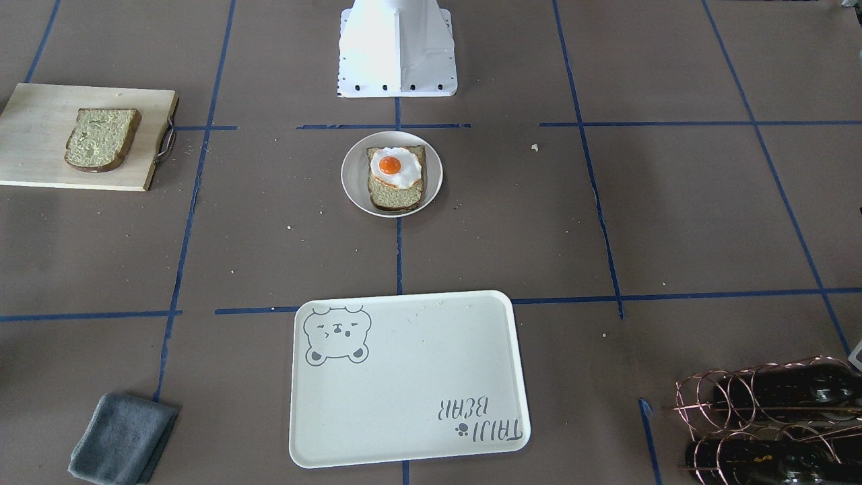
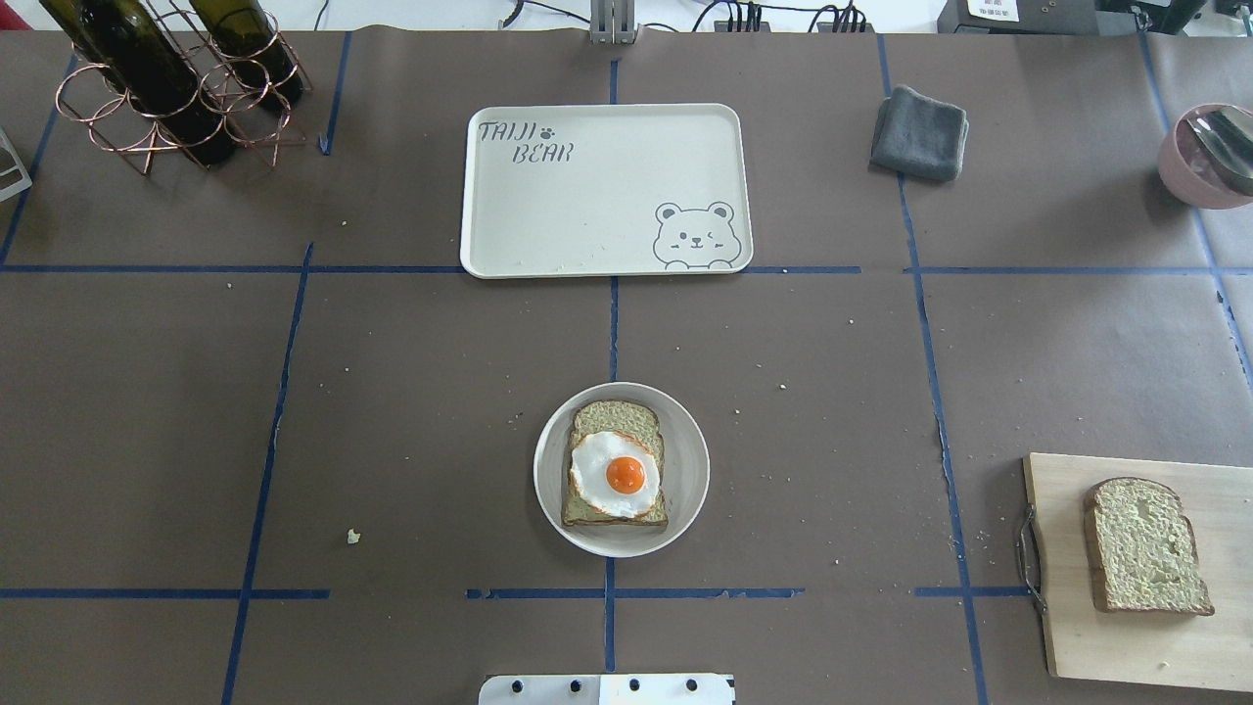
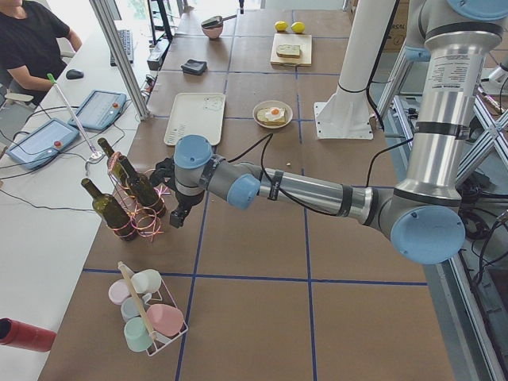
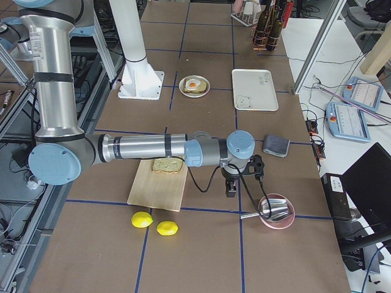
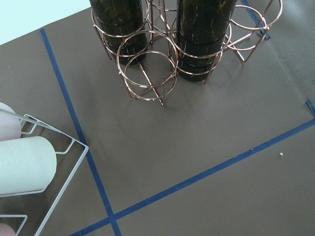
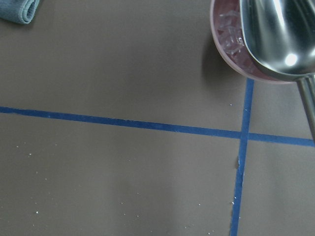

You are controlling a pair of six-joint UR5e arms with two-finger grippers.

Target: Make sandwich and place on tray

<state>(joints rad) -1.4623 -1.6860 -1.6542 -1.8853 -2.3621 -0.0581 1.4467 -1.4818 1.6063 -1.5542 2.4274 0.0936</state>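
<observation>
One bread slice (image 2: pixel 619 421) lies on a small round white plate (image 2: pixel 685 490) at the table's middle, with the fried egg (image 2: pixel 617 475) on top. The second slice (image 2: pixel 1145 545) lies alone on the wooden cutting board (image 2: pixel 1096 646) on the right. The cream bear tray (image 2: pixel 587 196) at the far middle holds nothing. My left gripper (image 3: pixel 181 216) hangs over the table beside the bottle rack, far from the food. My right gripper (image 4: pixel 231 188) hangs between the board and a pink bowl. Both show only in the side views, and both are open.
A copper rack with dark wine bottles (image 2: pixel 157 78) stands at the far left, and a wire rack of cups (image 5: pixel 24 167) beside it. A folded grey cloth (image 2: pixel 918 132) and a pink bowl with a metal scoop (image 2: pixel 1214 157) sit far right. Two lemons (image 4: pixel 153 224) lie past the board.
</observation>
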